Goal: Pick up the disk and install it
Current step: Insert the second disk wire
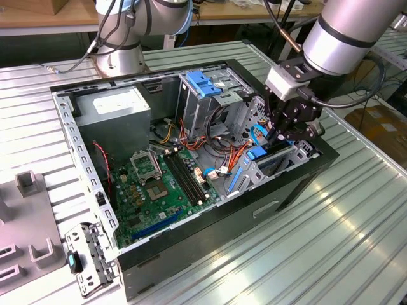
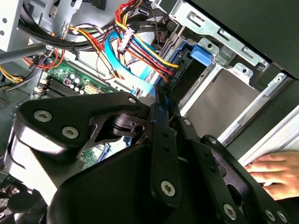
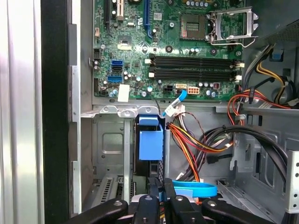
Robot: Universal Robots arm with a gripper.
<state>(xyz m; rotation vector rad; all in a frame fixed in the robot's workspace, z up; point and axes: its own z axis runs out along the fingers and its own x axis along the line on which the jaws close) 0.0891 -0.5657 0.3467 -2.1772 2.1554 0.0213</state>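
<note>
The black claw (image 1: pixel 287 132), pressed together over the dark blue-railed disk (image 3: pixel 150 148) in its grey metal bay (image 3: pixel 112 154), should push squarely, clear of the orange cables (image 3: pixel 189 149).

One open computer case (image 1: pixel 299 184) holds one green motherboard (image 1: pixel 156 190). One disk (image 3: pixel 150 145), one gripper (image 1: pixel 289 130), one person's hand (image 2: pixel 273 170).

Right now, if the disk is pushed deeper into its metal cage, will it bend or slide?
The disk looks like a rigid metal block, so it probably will not bend. Its blue plastic rail sits against the metal cage, so it should slide along that slot, perhaps jamming if tilted. The wire bundle beside it looks floppy and could snag.
</note>
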